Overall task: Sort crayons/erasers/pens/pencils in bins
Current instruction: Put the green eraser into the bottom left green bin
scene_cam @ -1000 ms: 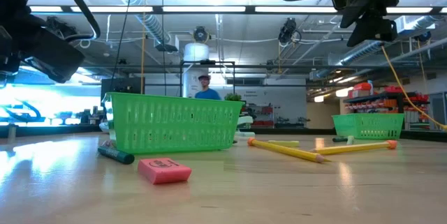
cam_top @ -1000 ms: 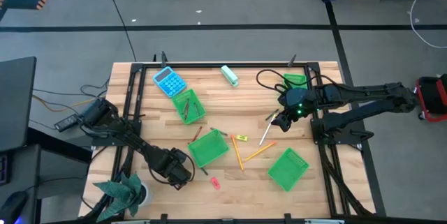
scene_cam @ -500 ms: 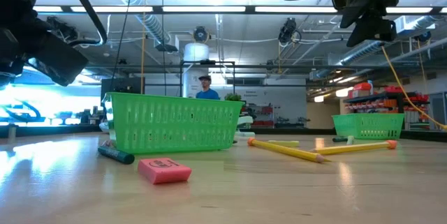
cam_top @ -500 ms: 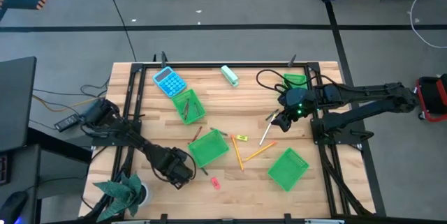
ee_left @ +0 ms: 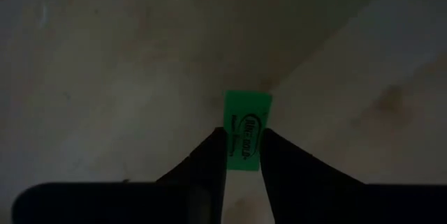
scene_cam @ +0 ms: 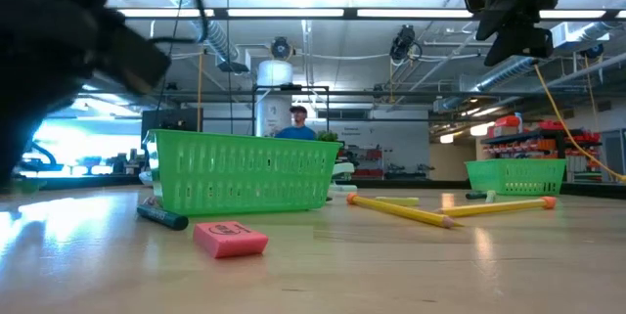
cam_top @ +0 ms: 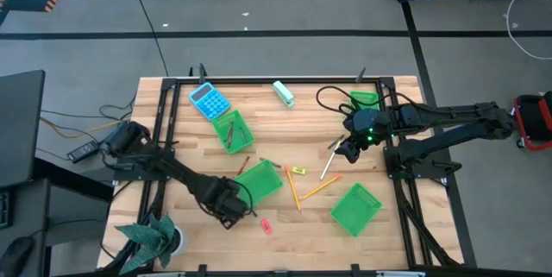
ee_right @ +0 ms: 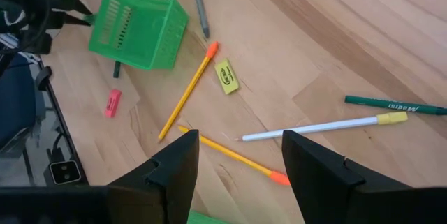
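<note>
Stretching toward the wooden table's (cam_top: pixel 190 152) front edge, the left gripper (ee_left: pixel 242 155) pinches a small green eraser (ee_left: pixel 246 131) beside a ribbed green bin (cam_top: pixel 256 183). Bare planks lie open behind. The right gripper (ee_right: pixel 239 155), fingers spread, hangs over pencils (ee_right: pixel 187 90) by the right edge.

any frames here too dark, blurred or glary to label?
Left wrist view: dim, heavily shadowed; only the green eraser held in the left gripper reads clearly. Low view: a dark blurred arm fills the near corner, ceiling lights are blown out, glare streaks the table. High and right wrist views: evenly lit, sharp.
</note>
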